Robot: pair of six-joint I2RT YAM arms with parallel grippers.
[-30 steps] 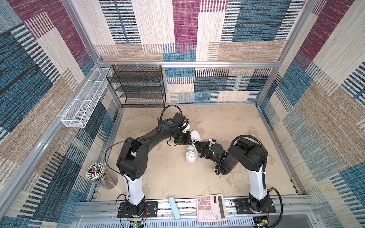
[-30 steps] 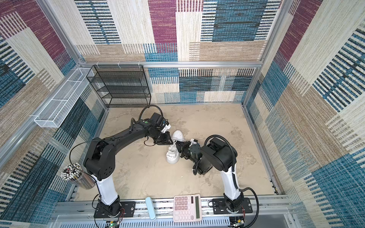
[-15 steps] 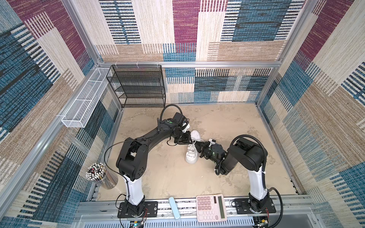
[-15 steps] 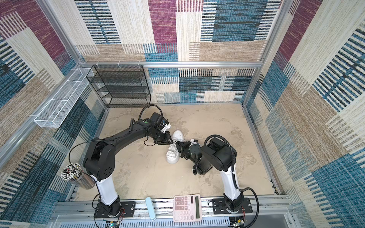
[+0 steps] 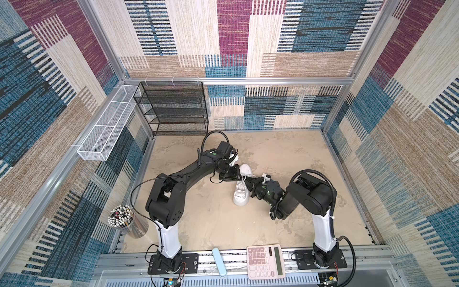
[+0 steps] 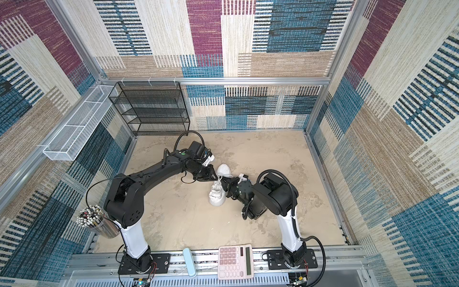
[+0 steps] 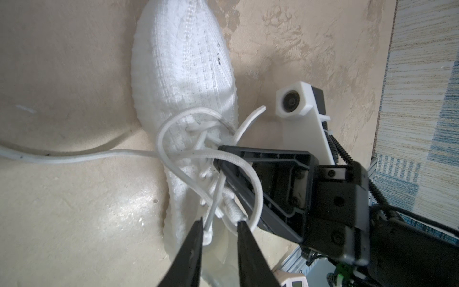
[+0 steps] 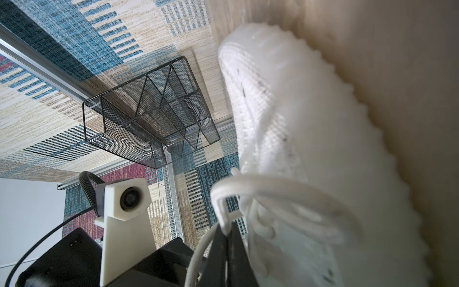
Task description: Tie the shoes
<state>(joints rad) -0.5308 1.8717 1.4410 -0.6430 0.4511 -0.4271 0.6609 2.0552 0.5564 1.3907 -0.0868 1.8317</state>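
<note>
Shoe lies on the table directly under the left pincer and the right pincer, which meet tip to tip over its lacing in both top views. Its toe points off toward the back wall, and its heel end lies toward the front rail. That pincer stands part open. Its fingers are apart, with a thin lace end hanging in the gap against one of them, not squeezed. The right pincer is closed tight on the lace, a loop of which rises out between its tips. Another strand trails flat across the table, away from both.

Containers all stand well apart from the pincers. A cup crammed with pens is far back from the left pincer, beside that arm's base. A white wire basket hangs on the side wall beyond the left arm, and a black mesh rack stands at the back wall behind the left pincer. Through both, only mesh and wall show. A calculator and a blue case lie on the rail between the arm bases.

Bare table spreads from the shoe's heel to the rail. More of it spreads beyond the right pincer's arm to the far side wall, and behind the left pincer up to the rack.
</note>
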